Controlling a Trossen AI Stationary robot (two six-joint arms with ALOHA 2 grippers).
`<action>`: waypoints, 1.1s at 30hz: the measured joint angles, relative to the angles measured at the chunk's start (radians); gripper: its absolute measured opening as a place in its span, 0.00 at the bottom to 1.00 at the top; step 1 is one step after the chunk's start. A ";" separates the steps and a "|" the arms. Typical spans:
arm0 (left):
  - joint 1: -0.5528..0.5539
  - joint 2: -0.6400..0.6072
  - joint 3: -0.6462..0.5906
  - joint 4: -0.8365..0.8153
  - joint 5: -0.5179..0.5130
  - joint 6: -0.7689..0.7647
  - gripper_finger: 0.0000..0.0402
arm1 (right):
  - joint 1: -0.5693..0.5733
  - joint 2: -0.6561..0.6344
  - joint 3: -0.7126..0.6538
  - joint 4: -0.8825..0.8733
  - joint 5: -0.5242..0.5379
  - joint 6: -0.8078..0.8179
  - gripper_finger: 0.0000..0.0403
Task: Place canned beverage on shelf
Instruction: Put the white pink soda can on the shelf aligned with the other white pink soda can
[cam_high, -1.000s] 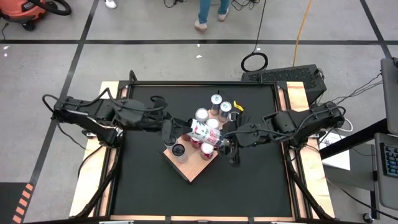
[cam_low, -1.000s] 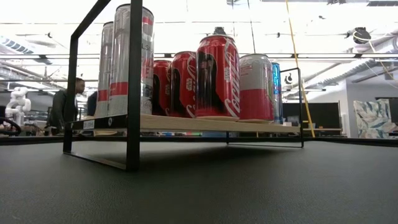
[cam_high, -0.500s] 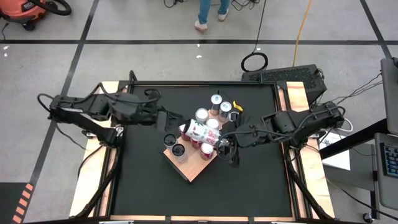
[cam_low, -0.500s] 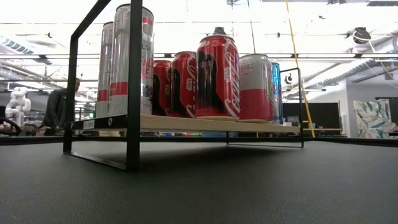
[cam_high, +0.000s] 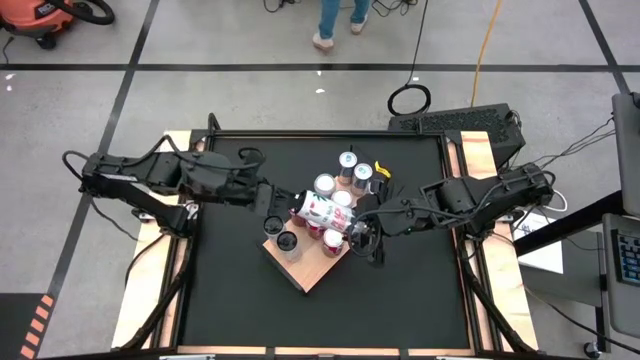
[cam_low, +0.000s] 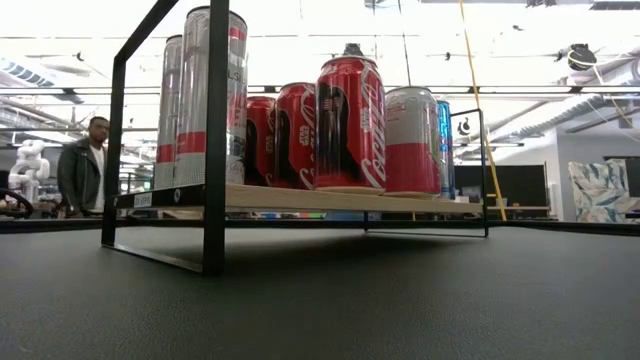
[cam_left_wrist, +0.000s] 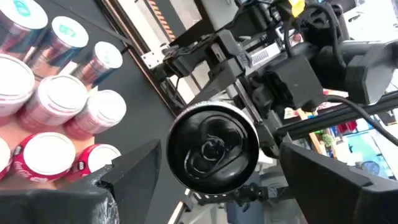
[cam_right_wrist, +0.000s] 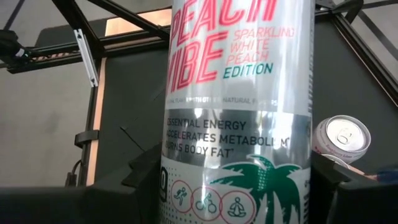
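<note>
High view: I see the right gripper (cam_high: 345, 226) at the centre of the frame, pinching a white can (cam_high: 322, 211) that lies sideways above the shelf (cam_high: 306, 268). My left gripper (cam_high: 275, 203) is spread, just left of the can, its black top facing the fingers (cam_left_wrist: 134, 163) in the left wrist view. Several cans (cam_low: 350, 125) stand upright on the shelf board.

Glossy metal cans (cam_low: 350, 125); light matt wood shelf (cam_low: 330, 200), black metal frame (cam_low: 215, 140); matt black tabletop (cam_low: 320, 300).
</note>
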 joint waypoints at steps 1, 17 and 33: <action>0.000 0.004 0.000 0.003 0.005 0.000 0.82 | 0.000 0.000 0.000 0.000 0.000 0.000 0.58; 0.000 0.082 0.000 0.085 0.055 0.029 0.82 | 0.000 0.000 0.000 0.000 -0.003 -0.010 0.58; 0.000 0.091 0.000 0.108 0.093 0.054 0.82 | 0.000 0.000 0.000 0.005 -0.003 -0.026 0.58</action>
